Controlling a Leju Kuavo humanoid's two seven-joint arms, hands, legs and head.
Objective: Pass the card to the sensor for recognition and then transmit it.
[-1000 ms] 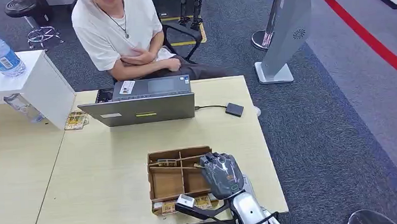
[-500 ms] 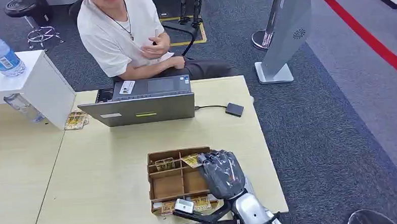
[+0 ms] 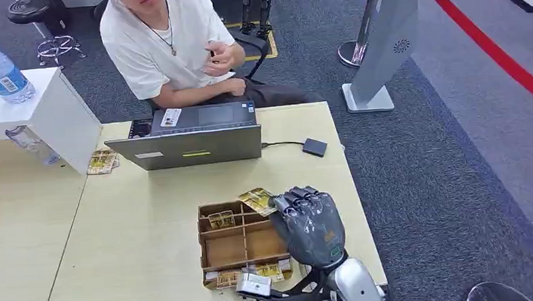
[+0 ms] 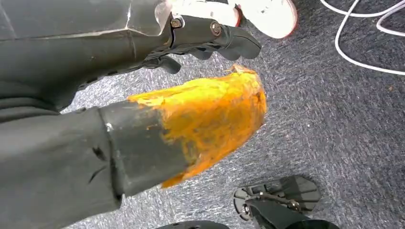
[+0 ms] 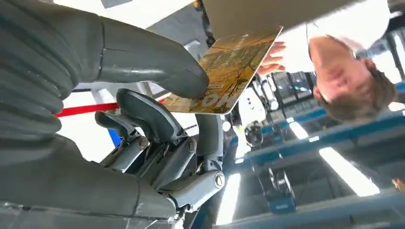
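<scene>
My right hand (image 3: 312,224) pinches one card (image 3: 257,200) above the box (image 3: 222,249) near the surface's front edge; sensor (image 3: 314,147) pass and handover remain.

right hand (image 3: 312,224): dark grey, glossy | fingers (image 5: 143,114): dark, silver screws | left hand (image 4: 143,138): orange-smeared thumb
</scene>
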